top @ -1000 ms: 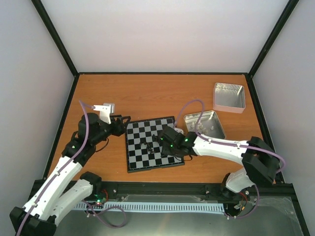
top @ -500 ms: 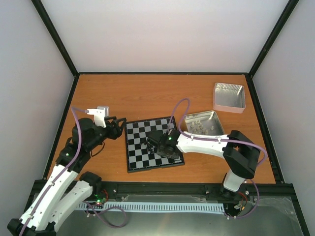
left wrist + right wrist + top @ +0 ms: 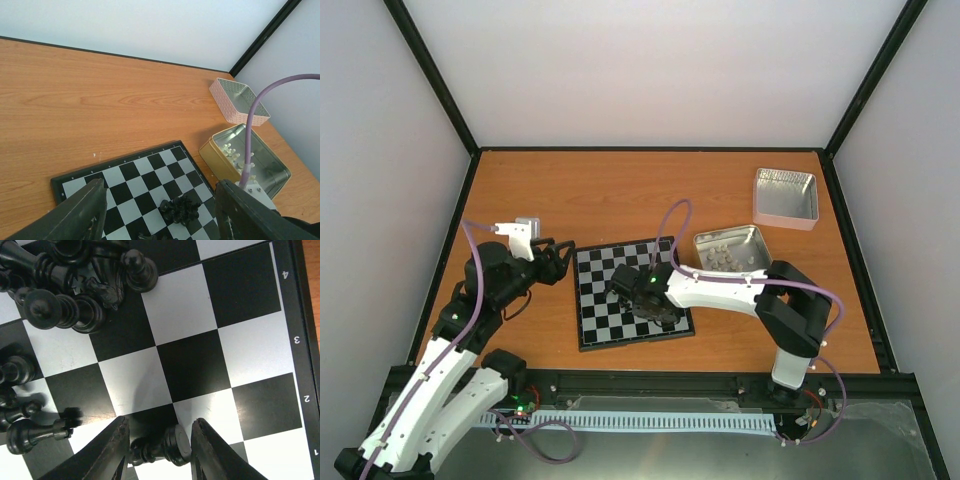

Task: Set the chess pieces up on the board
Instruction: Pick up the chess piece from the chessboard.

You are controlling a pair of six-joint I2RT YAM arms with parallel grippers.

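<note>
Two arms at one board, its black chess pieces in a heap rather than in rows.

The board lies flat in the middle of the counter. The right jaws reach down onto it and stand on either side of one piece lying on its side, close to both its ends; I cannot tell if they pinch it yet. The heap sits a few squares off, too tangled to count exactly, though at least five pieces show. About three more lie toppled near the picture's left edge. The left jaws hang wide open just beside the board's left edge, holding nothing. Two tins stand to the right: the nearer tin holds small cream pieces, and the far tin sits toward the corner.
</note>
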